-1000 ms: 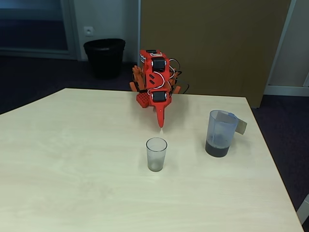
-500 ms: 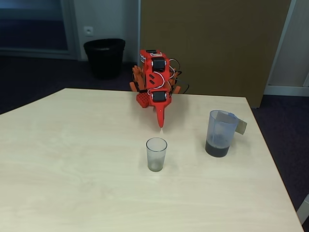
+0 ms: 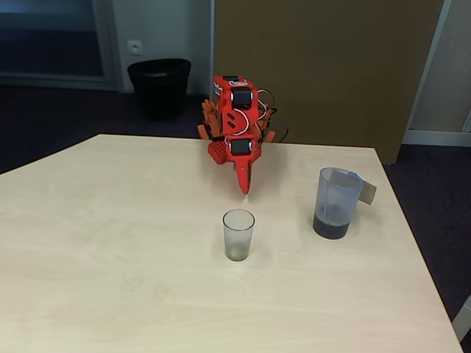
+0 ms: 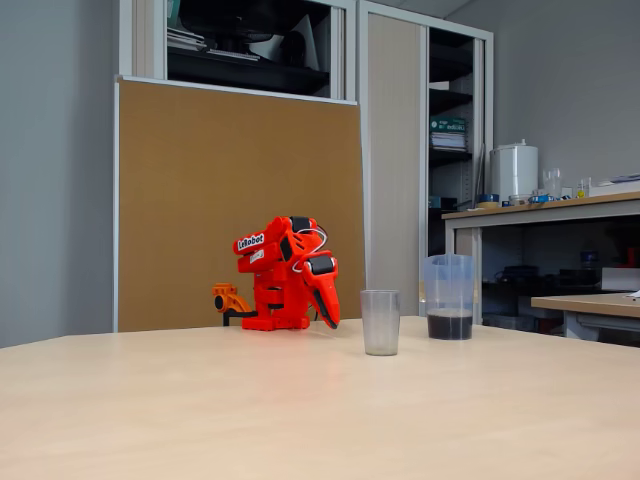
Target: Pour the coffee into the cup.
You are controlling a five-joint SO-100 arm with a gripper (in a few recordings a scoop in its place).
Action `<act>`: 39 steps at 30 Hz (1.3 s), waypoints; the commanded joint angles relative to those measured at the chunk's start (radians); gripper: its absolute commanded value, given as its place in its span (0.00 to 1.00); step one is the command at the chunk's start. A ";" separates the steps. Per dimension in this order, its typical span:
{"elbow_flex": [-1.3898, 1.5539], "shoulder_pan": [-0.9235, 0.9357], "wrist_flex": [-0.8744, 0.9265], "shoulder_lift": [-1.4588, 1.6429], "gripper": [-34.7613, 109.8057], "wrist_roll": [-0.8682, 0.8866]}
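On the pale wood-grain counter stand two vessels and one red arm. The single cup is a small, clear, greyish plastic tumbler, tapered and without a handle; it stands upright near the middle of the counter and looks empty. To its right in both fixed views, well apart from it, stands one taller translucent blue-grey jug with a spout and a handle. The coffee lies in the bottom of the jug as a shallow dark, opaque layer.

The arm is folded down on itself at the far edge of the counter, its glossy red plastic segments stacked and looped with wires. The tool points forward and downward towards the counter, its tip just behind the cup and not touching it. Its fingers appear pressed together into one narrow point, and it holds nothing.

A round black bin stands on the dark floor behind the counter.
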 commanded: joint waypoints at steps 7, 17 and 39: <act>0.005 -0.209 -0.114 0.006 0.24 0.322; 0.005 -0.403 -0.242 0.040 0.24 0.735; 0.002 -0.790 -0.399 0.072 0.24 1.460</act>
